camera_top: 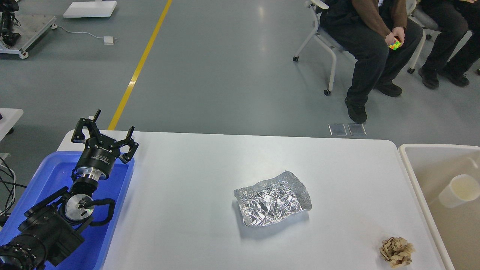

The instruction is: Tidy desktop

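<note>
The white desktop point(195, 176) fills the lower view. A crumpled sheet of silver foil point(272, 199) lies near its middle. A crumpled brown paper ball point(396, 251) lies at the front right. My left gripper point(104, 133) is open and empty, held above the far end of the blue tray point(45, 176) at the desktop's left edge, well left of the foil. My right gripper is out of view.
A beige-white bin point(442, 195) stands off the right edge with a white paper cup point(457, 190) inside. People sit on chairs point(326, 41) beyond the table on the grey floor. A yellow floor line point(140, 63) runs at the back left.
</note>
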